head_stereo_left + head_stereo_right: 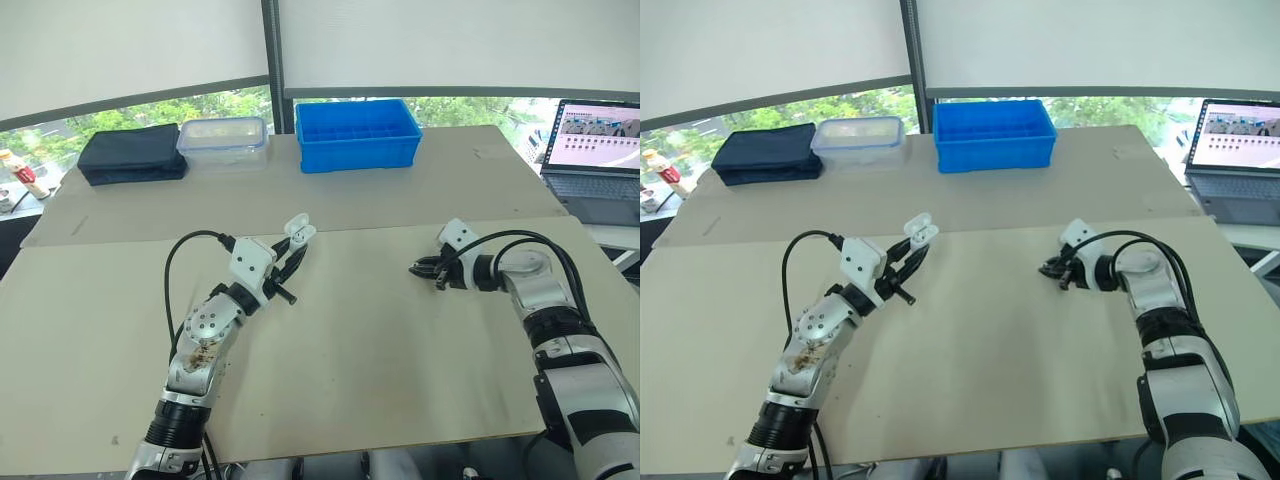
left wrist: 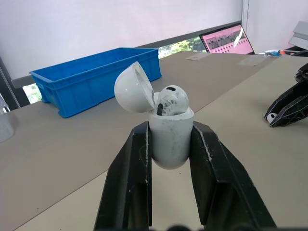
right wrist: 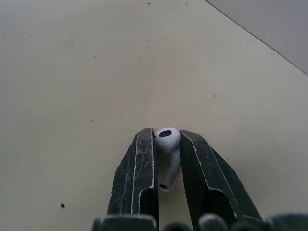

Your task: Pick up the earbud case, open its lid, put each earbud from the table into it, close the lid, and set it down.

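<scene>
My left gripper (image 1: pixel 292 250) is shut on the white earbud case (image 2: pixel 170 134), held above the table left of centre. The case's lid (image 2: pixel 134 88) stands open, and one white earbud (image 2: pixel 172 99) sits inside it. My right gripper (image 1: pixel 420 270) is to the right of centre, low over the table, shut on a second white earbud (image 3: pixel 168 147). In the right wrist view that earbud is pinched between the two black fingers (image 3: pixel 139 178), its head at the tips. The right gripper (image 2: pixel 288 103) also appears in the left wrist view, well apart from the case.
At the table's far edge stand a blue bin (image 1: pixel 356 134), a clear lidded container (image 1: pixel 223 141) and a dark folded cloth (image 1: pixel 132 153). A laptop (image 1: pixel 596 150) sits off the table's right side. The table (image 1: pixel 360 360) has bare surface between the arms.
</scene>
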